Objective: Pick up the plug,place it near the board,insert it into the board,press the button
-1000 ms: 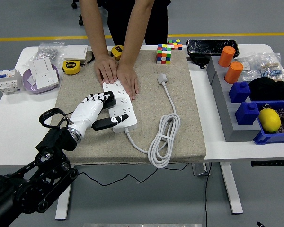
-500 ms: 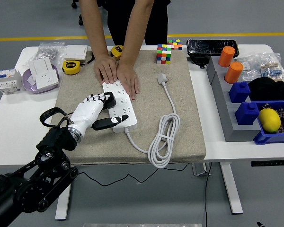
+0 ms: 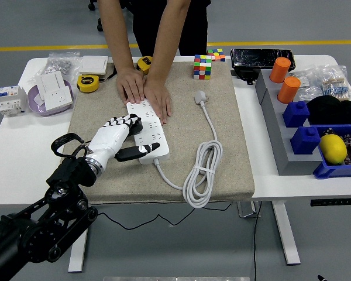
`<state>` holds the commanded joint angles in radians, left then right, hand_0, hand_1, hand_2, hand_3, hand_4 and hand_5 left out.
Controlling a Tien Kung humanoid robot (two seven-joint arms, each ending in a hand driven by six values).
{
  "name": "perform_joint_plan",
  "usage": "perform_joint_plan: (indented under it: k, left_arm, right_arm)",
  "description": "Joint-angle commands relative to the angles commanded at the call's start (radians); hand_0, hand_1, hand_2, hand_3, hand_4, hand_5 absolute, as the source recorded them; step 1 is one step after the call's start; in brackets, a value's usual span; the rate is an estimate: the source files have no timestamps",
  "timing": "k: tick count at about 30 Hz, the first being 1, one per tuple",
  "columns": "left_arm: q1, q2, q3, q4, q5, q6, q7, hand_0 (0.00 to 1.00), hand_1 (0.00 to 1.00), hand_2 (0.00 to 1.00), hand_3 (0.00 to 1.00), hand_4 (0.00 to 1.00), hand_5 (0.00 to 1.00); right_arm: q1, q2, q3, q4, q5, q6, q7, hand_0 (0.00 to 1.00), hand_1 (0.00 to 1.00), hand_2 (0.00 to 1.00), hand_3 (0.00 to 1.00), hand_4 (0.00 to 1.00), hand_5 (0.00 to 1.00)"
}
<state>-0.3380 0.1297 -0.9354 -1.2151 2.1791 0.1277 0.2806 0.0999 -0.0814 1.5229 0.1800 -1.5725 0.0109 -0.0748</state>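
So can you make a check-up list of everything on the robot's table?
Surface: white table with a beige mat.
Job's things: white power strip on the mat; black plug at it under the left hand.
Clutter: Rubik's cube, tape measure, orange cups, blue bins.
Grippers: left hand on the plug; right not seen.
Cables: white cord coiled on the mat.
Surroundings: a person's hands press the strip.

One high head view; faces forward and down over the table [image 3: 11, 146].

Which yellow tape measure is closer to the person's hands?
The yellow tape measure by the person's wrist, at the mat's far edge. The other tape measure sits further left, on the mat's left edge.
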Motion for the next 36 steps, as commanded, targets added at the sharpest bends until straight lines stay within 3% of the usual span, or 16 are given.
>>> perform_joint_plan:
  k: [26,29,36]
  left_arm:
    - [-0.031,-0.013,0.024,0.005,0.005,0.001,-0.004,0.998,0.998,0.998,0.926,0.998,0.998]
    - [-0.032,-0.01,0.026,-0.007,0.006,0.001,-0.003,0.998,0.998,0.998,0.926,0.998,0.998]
    - [-0.03,-0.004,0.037,-0.102,0.002,0.017,-0.014,0.998,0.998,0.997,0.924,0.998,0.998]
  right_arm:
    - [0.005,0.0,-0.002,0.0,0.004,-0.001,0.001,0.838,0.751,0.76,0.792,0.998,0.95]
    - [0.005,0.0,-0.001,0.0,0.004,-0.001,0.0,0.837,0.751,0.759,0.792,0.998,0.95]
    - [0.006,-0.001,-0.001,0.0,0.004,-0.001,0.0,0.837,0.751,0.759,0.791,0.998,0.949]
